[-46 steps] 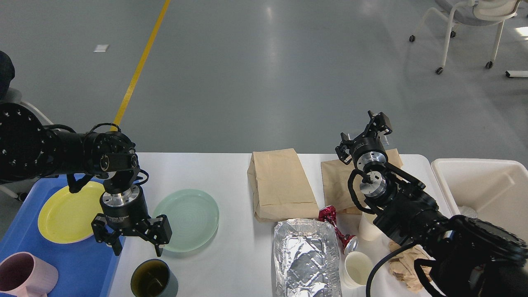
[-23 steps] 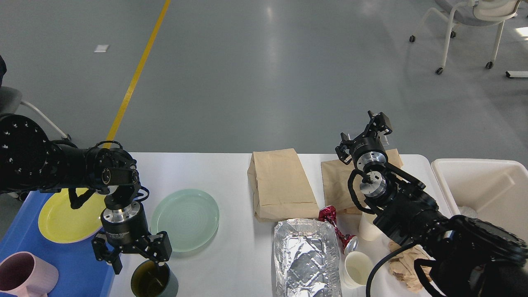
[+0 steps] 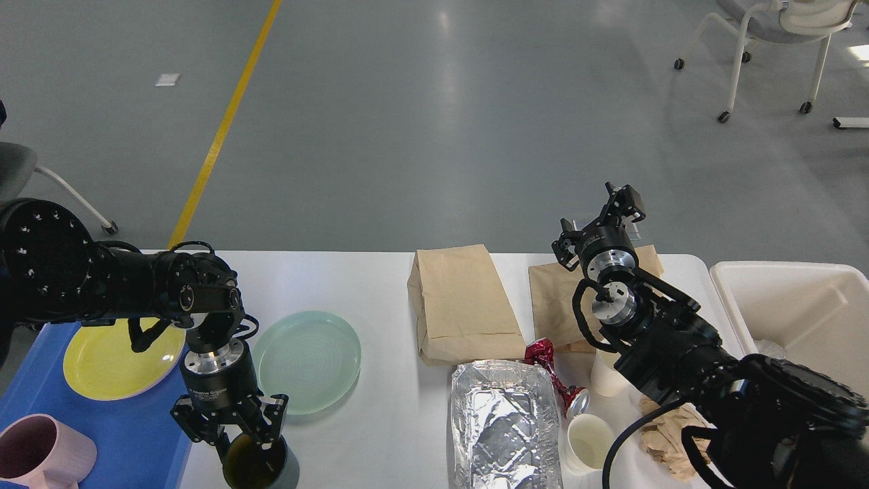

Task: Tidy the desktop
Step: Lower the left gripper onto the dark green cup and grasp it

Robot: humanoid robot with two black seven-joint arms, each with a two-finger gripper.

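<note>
Head view: left hand (image 3: pixel 248 448) over dark cup (image 3: pixel 261 467).

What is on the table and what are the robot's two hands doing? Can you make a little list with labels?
left gripper: fingers down around the rim of the dark green cup
right gripper: raised over the far brown paper bag, holding nothing
blue tray: holds yellow plate and pink mug
desktop: pale green plate, big brown paper bag, foil tray, red wrapper, two white paper cups
white bin: right of the desktop
</note>
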